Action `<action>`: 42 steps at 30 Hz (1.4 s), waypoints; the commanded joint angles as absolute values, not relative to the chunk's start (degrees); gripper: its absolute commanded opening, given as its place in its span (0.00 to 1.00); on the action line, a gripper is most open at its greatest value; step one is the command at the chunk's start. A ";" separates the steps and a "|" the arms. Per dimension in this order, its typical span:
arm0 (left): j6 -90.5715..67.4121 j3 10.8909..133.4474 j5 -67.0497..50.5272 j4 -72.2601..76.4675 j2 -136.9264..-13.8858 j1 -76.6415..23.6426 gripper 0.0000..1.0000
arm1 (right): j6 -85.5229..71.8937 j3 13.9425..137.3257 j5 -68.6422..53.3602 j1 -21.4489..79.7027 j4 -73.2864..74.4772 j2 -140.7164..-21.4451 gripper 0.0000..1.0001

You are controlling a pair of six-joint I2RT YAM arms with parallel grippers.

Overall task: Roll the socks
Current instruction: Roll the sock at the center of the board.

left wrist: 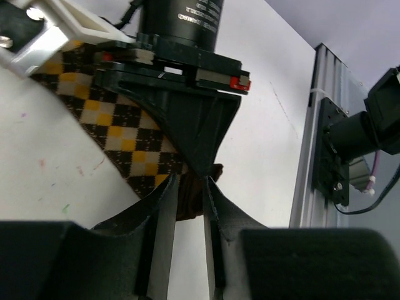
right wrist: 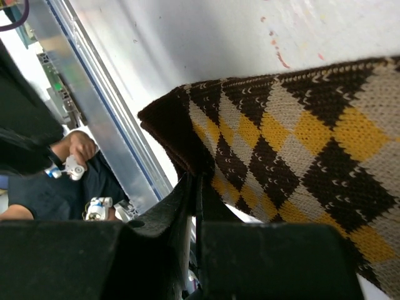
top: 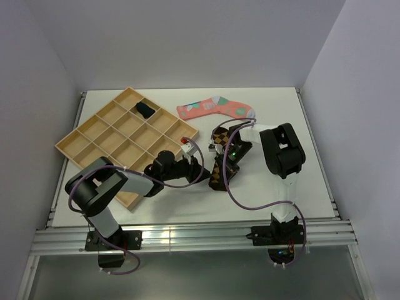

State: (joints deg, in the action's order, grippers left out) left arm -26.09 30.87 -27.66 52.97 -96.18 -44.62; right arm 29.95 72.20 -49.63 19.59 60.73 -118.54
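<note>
the brown-and-orange diamond-patterned sock (top: 217,181) lies on the white desk (top: 269,112) near the middle, stretched from far to near between the 2 arms, with its dark brown cuff at the near end

the right end effector (top: 222,164) points down onto it; the right wrist view shows its 2 fingers pressed together with no gap, pinching the edge of the diamond-patterned sock (right wrist: 300,144) just beside the brown cuff, so the right end effector (right wrist: 195,184) is closed tight on the fabric

the left end effector (top: 201,170) reaches in from the left and comes close to the same sock at its near end. in the left wrist view the left end effector (left wrist: 187,187) has its fingers (left wrist: 164,209) parted by a narrow gap, with bare desk showing between them lower down. the brown cuff sits near the fingertips, just below the tip of the right end effector (left wrist: 200,169). whether the fingers press on the cuff i cannot tell

the pink sock (top: 212,107) with teal and white patches lies flat on the far part of the desk, apart from both arms

the navy sock (top: 145,110) sits in 1 far compartment of the wooden tray (top: 92,117), which rests at an angle on the left side of the desk
</note>
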 commanded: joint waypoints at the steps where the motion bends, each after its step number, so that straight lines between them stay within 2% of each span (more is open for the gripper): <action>1: -25.66 33.40 -32.78 58.36 -98.52 -45.35 0.29 | 30.76 73.21 -50.71 18.63 61.79 -119.00 0.02; 19: -31.11 37.35 -36.65 69.70 -111.88 -46.14 0.32 | 29.80 72.69 -49.75 17.93 61.17 -118.65 0.01; 36: -28.39 38.23 -35.69 63.20 -113.91 -47.64 0.33 | 28.48 72.95 -49.31 17.31 60.21 -117.51 0.00; 42: -26.28 38.50 -30.87 58.46 -113.47 -48.34 0.32 | 28.91 72.95 -49.66 16.70 60.38 -116.98 0.00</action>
State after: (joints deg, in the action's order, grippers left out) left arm -29.02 37.43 -33.67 60.90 -113.25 -47.64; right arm 28.97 72.20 -49.23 17.45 60.66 -118.54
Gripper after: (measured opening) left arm 0.327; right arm 0.075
